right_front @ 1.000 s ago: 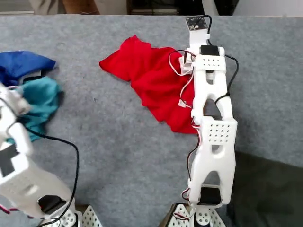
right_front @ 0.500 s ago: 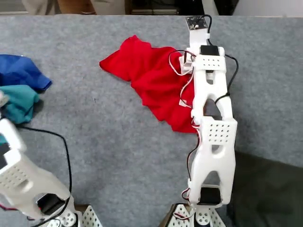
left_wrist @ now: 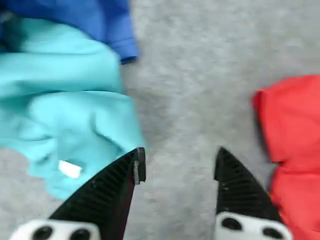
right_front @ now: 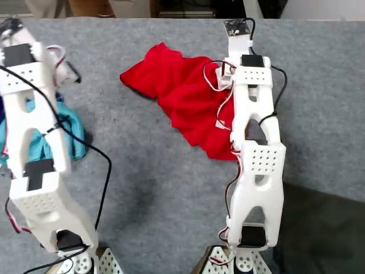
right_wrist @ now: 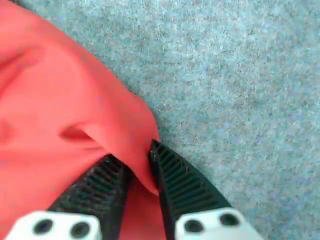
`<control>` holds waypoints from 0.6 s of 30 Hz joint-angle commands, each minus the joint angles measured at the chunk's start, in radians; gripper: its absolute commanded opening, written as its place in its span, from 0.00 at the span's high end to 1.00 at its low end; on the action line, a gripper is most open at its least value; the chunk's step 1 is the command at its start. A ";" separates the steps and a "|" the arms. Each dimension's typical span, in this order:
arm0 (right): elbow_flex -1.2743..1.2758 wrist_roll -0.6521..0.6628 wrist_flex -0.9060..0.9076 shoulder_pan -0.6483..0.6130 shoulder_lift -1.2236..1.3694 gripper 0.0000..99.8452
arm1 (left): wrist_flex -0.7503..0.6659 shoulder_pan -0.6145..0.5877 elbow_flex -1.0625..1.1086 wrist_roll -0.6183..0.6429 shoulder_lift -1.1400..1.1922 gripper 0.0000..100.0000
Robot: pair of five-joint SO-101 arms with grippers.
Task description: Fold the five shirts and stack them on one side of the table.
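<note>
A crumpled red shirt (right_front: 182, 97) lies at the back middle of the grey table (right_front: 142, 188). My right gripper (right_front: 225, 74) sits at its right edge, shut on a fold of the red shirt (right_wrist: 75, 100); the right wrist view shows my right gripper (right_wrist: 132, 160) pinching the cloth between its ribbed fingers. A teal shirt (right_front: 65, 131) is bunched at the left, partly under my left arm. My left gripper (right_front: 67, 71) hangs over the table's back left. In the left wrist view my left gripper (left_wrist: 180, 155) is open and holds nothing, with the teal shirt (left_wrist: 65, 125), a blue shirt (left_wrist: 95, 20) and the red shirt (left_wrist: 290, 140) below.
Bare grey cloth covers the front middle of the table, between the two arms. A dark patch (right_front: 325, 228) marks the front right corner. A black cable (right_front: 102, 171) trails from the left arm over the table.
My left arm has swung up from the front left edge and now stretches to the back left, over the teal and blue shirts. The right arm and red shirt have not moved.
</note>
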 commanded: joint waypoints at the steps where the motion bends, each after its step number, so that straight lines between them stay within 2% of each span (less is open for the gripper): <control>1: -0.045 -0.005 -0.014 0.002 -0.008 0.97 | -0.109 0.064 -0.034 0.029 -0.001 0.75; 5: -0.045 -0.005 -0.014 0.002 -0.008 0.97 | -0.265 0.114 0.009 0.034 0.088 0.75; 8: -0.047 -0.005 -0.015 0.004 -0.008 0.97 | -0.368 0.140 0.063 0.149 0.191 0.76; 11: -0.050 -0.005 -0.017 0.007 -0.008 0.97 | -0.422 0.140 0.064 0.288 0.282 0.83; 13: -0.050 -0.008 -0.017 0.008 -0.008 0.97 | -0.454 0.141 0.069 0.336 0.326 0.90; 15: -0.051 -0.011 -0.015 0.008 -0.008 0.97 | -0.491 0.149 0.075 0.334 0.375 0.98; 18: -0.053 -0.006 -0.017 0.010 -0.008 0.97 | -0.500 0.173 0.060 0.311 0.432 0.97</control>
